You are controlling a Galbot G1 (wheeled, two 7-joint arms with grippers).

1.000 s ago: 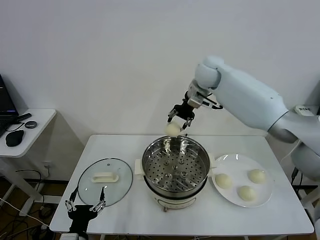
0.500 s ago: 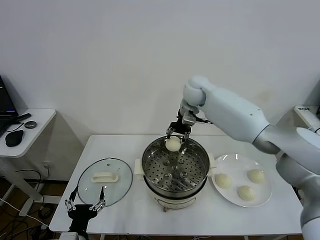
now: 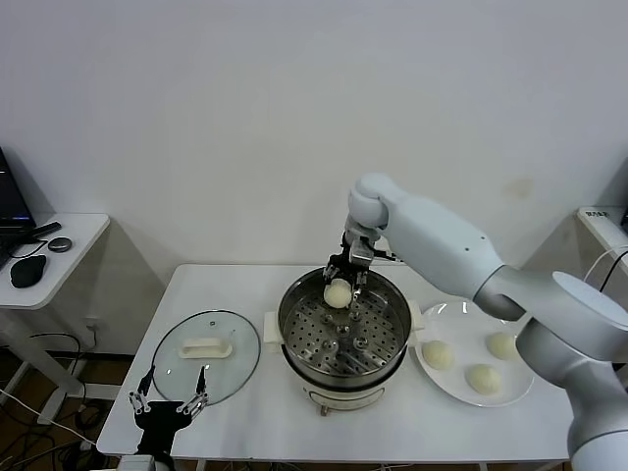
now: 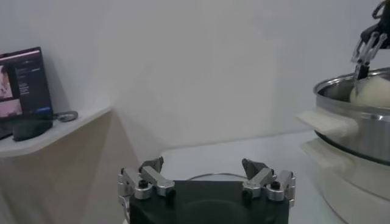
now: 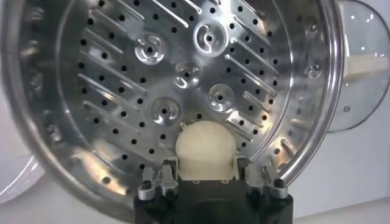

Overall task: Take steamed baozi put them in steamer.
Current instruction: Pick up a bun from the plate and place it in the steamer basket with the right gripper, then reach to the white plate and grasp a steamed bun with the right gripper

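My right gripper (image 3: 340, 286) is shut on a cream-white baozi (image 3: 338, 292) and holds it inside the rim of the steel steamer (image 3: 290, 343), over the far side of its perforated tray (image 5: 183, 73). In the right wrist view the baozi (image 5: 205, 148) sits between the fingers, just above the tray. Three more baozi (image 3: 438, 354) lie on the white plate (image 3: 464, 320) right of the steamer. My left gripper (image 3: 167, 404) is open and empty, parked at the table's front left corner.
A round glass lid (image 3: 177, 376) with a white handle lies left of the steamer, just behind my left gripper. A side desk (image 3: 59, 247) with a mouse stands at the far left. A wall is close behind the table.
My right gripper has come down and slightly forward with the baozi, from above the steamer's far rim into the pot. The left arm has not moved.
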